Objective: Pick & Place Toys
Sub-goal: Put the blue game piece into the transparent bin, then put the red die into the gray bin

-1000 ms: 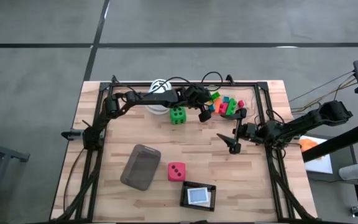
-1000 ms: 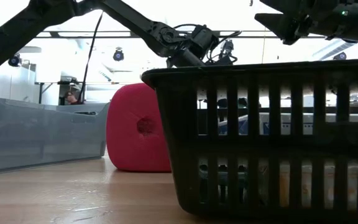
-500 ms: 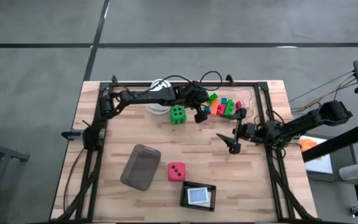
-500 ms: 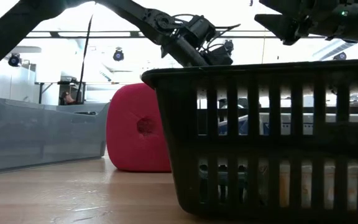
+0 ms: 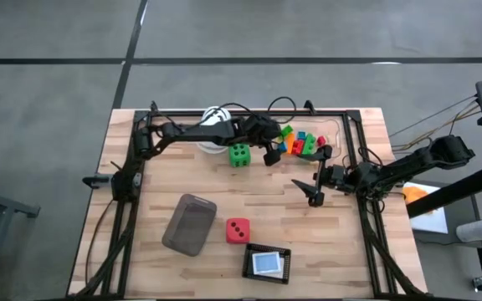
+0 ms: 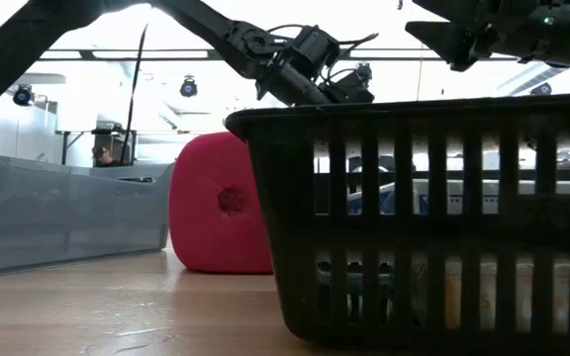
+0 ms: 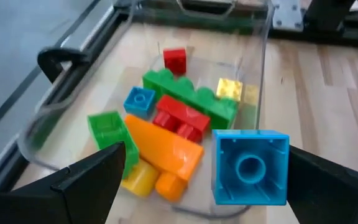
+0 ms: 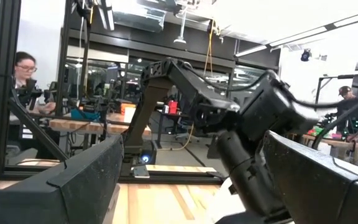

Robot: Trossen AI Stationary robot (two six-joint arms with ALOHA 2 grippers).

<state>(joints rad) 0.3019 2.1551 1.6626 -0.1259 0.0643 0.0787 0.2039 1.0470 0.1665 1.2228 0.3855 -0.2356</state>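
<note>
The blue brick (image 7: 251, 167) sits between the left gripper's (image 5: 269, 154) spread jaws, over the clear box (image 7: 258, 68) of small bricks (image 7: 166, 140) at the desk's (image 5: 350, 251) far side; whether it is dropping or resting cannot be told. This looks like a release step. Next likely target: the green die (image 5: 239, 154) beside it, needing a wide grasp. The right gripper (image 5: 315, 193) waits, jaws released.

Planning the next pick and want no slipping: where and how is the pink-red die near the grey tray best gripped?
Judging by its pose, take the pink-red die from straight above, fingers on two opposite flat side faces. It sits flat and apart from the grey tray and black basket, so all sides look free.
</note>
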